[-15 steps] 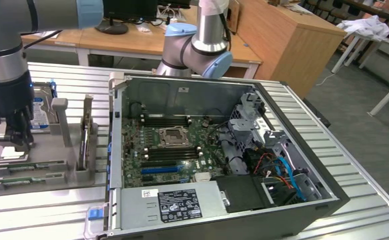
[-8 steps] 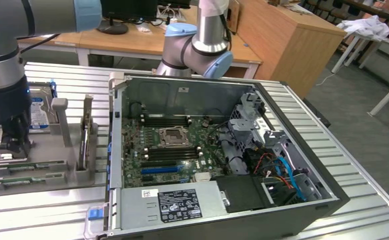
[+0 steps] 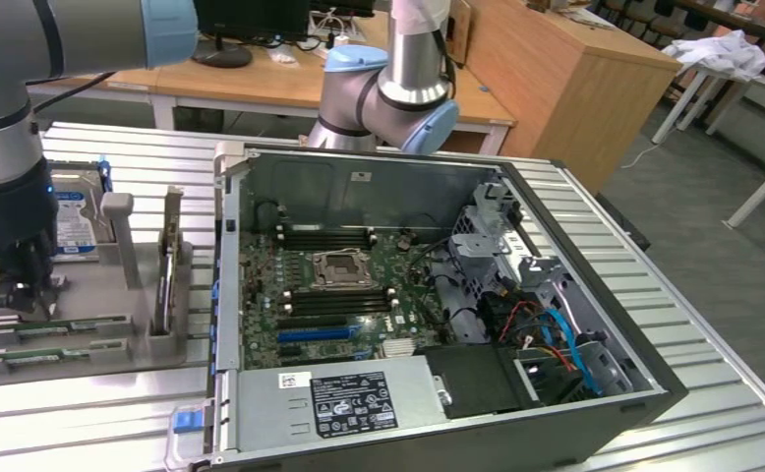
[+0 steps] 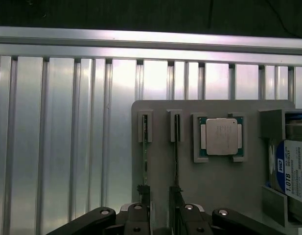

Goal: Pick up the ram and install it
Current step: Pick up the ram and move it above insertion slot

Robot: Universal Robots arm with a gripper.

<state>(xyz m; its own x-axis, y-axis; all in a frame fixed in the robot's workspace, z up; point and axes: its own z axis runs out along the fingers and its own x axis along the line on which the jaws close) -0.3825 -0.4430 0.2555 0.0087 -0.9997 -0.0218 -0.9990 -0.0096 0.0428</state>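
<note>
The end effector [image 4: 159, 193], jaws apart and empty, is hovering above the holder [image 4: 160, 147]; its fingers [image 4: 144, 192] are sitting over both ram sticks [image 4: 145, 156], risking an edge strike on descent

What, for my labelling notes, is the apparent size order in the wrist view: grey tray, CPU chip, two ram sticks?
1. grey tray
2. CPU chip
3. ram sticks, edge-on, alike, so tied

arm [image 3: 396, 93]: silver tubes, light-blue joint caps | gripper [image 3: 18, 300]: black, silver screws [image 4: 189, 207] on linkages
</note>
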